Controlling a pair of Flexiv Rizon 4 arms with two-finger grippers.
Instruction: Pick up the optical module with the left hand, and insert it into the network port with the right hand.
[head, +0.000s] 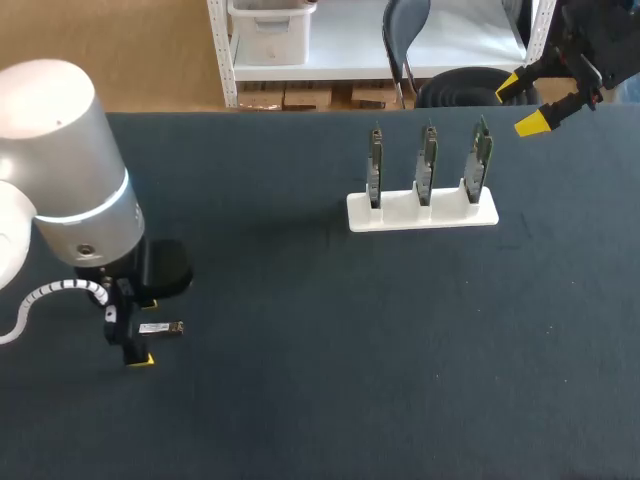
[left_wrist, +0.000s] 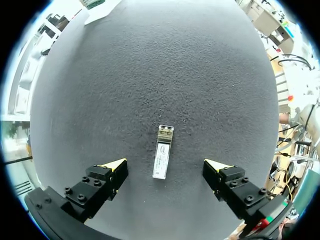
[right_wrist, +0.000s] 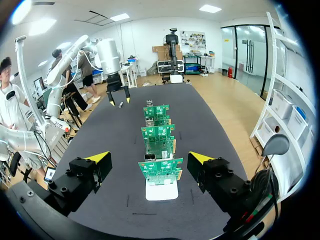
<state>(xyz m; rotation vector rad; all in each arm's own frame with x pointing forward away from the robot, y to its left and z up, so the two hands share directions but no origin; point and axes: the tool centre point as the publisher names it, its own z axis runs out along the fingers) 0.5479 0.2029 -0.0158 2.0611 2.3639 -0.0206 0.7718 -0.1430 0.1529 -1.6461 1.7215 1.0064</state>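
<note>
Your dark tabletop (head: 300, 400) carries the white rack of three boards (head: 422, 212) at far right, with your right tool (head: 521, 104) spread open and empty beyond its right end. At near left your left tool (head: 144, 332), also spread open, straddles the optical module (left_wrist: 163, 151) lying flat. It looks light, rigid and smooth-shelled, so pinch its long sides mid-body. Its long axis runs left-right, darker end pointing right.
</note>
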